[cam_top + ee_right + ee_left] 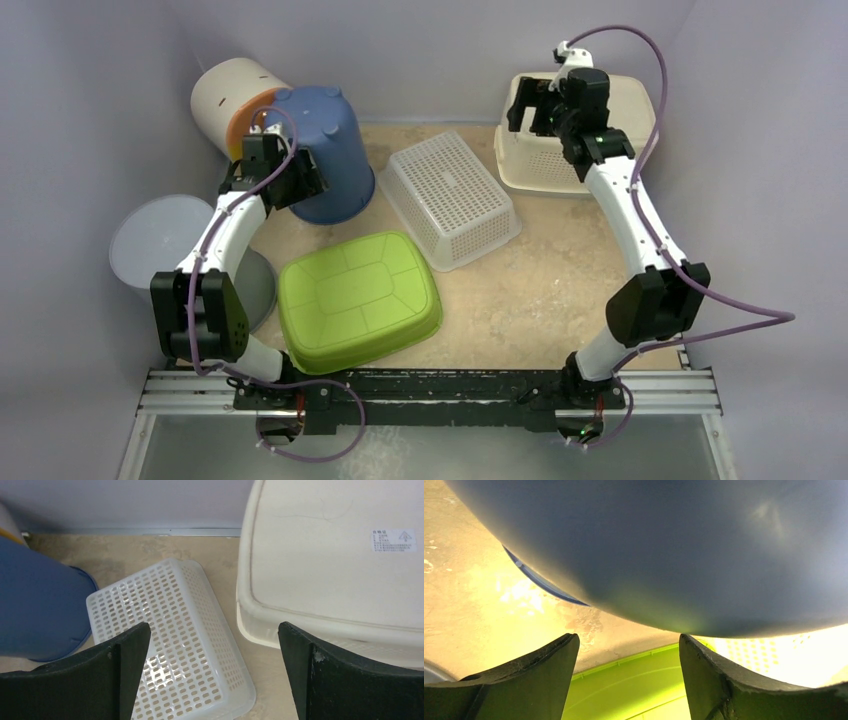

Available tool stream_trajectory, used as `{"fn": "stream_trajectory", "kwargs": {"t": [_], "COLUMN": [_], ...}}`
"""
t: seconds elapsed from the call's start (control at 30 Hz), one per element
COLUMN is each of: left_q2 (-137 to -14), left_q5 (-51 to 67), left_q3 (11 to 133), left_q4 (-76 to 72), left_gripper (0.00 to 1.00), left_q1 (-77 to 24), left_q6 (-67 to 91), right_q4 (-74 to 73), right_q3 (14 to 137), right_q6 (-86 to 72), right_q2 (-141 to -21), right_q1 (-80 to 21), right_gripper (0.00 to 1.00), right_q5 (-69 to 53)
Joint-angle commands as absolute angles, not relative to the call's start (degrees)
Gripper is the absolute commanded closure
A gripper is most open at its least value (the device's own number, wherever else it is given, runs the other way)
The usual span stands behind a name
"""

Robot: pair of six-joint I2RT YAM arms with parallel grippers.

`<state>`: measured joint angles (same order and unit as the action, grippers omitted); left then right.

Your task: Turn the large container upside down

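Spreading wide, the left gripper (pixel 628 640) is seen with its two dark fingers (pixel 544 675) parted and nothing between them; the smooth curved wall of the blue bucket (pixel 330 150) fills the view just ahead of the tips. The bucket, the task's thing, stands at the far left of the table (pixel 540 280) with its wide rim down and its narrower base up. It is hemmed in. A white-and-orange bin (pixel 225 95) lies on its side in the corner behind the bucket. A white perforated basket (pixel 452 198) sits just beside the rim on the right, and a green tub (pixel 360 300) lies near in front.

The right gripper (pixel 215 627) is likewise held apart and empty, above the edge of a cream basket (pixel 340 555) in the far right corner. A small label (pixel 393 540) is seen on that basket's flat base.

Six main containers are counted: one bucket, one bin, one tub, two baskets and one pale grey round basin (pixel 155 240). A darker grey disc (pixel 258 285) is partly hidden by the left arm. The tub and both baskets are rectangular with rounded corners and are turned base up. The tub is smooth, while the white basket is slotted all over.

Open speckled tabletop is left mainly at the near right, between the tub and the right arm. Plain walls close the left, far and right sides.
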<state>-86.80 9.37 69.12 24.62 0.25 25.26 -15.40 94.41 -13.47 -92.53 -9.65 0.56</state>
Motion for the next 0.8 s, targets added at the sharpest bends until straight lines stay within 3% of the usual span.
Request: {"fn": "stream_trajectory", "kwargs": {"t": [0.0, 0.33, 0.77], "left_q2": [-83.94, -80.03, -76.58], "left_q5": [7.32, 4.29, 4.57], "left_q3": [72.05, 73.32, 74.68], "left_q4": [26.88, 29.77, 28.99], "left_gripper": [0.27, 0.25, 0.25], "left_q1": [0.36, -0.44, -0.44], "left_q6": [23.47, 23.20, 23.90], "right_q4": [-19.68, -16.82, -15.23], "right_q3": [99.87, 96.79, 93.88], "right_q6": [-5.89, -5.23, -4.30], "right_q2": [-92.16, -91.10, -89.31], "right_q1": [-14.24, -22.94, -25.46], "right_gripper": [0.00, 0.00, 0.00], "right_q5": [1.81, -0.01, 3.34]}}
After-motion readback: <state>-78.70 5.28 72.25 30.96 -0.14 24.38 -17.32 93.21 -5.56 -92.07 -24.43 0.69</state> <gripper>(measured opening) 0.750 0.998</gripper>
